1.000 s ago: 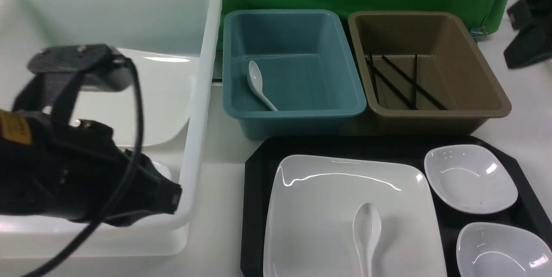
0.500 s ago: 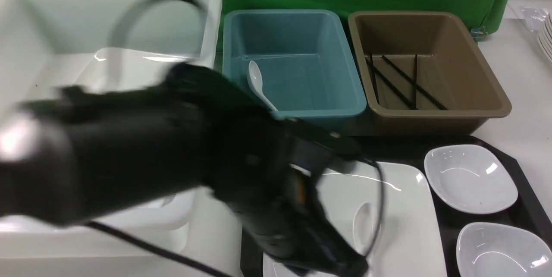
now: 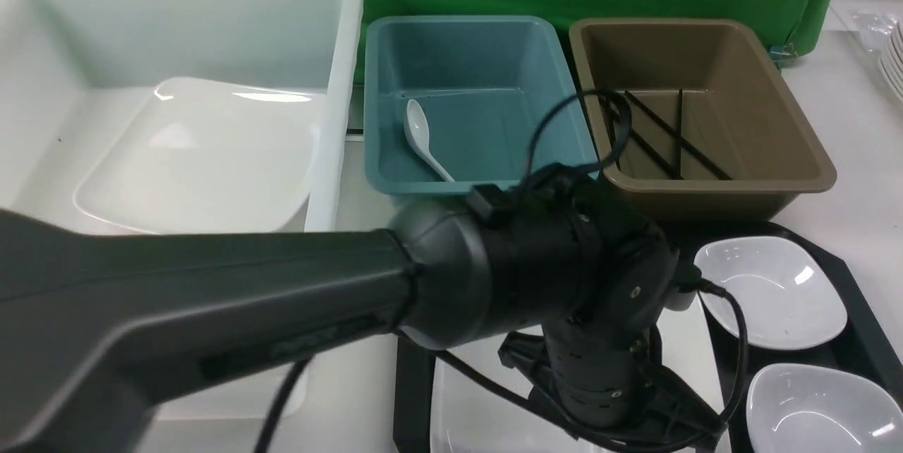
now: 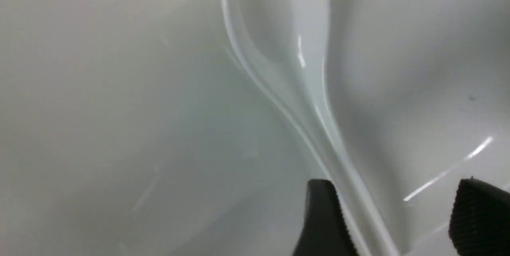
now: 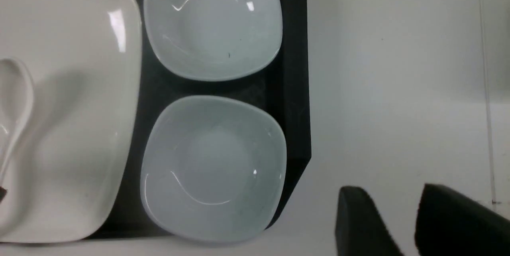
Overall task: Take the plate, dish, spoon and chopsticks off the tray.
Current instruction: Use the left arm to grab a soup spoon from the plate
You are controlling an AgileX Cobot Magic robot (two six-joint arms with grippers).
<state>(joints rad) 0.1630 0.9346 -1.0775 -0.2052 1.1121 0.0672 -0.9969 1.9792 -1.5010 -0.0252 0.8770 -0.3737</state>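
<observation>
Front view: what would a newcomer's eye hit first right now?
The left arm, a big dark mass across the foreground, over the tray. In the wrist view the left gripper stands open astride the spoon handle on the plate. Behind: white tub, blue tub, brown tub.

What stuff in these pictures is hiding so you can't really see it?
Left wrist view: the spoon has its bowl cut off by the picture edge; whether the left gripper touches its handle is unclear.
Front view: the left arm hides that spoon, most of the plate on the tray, and its own jaws.
Front view: a white stack at the right edge is cut off; too little shows to name it.
</observation>
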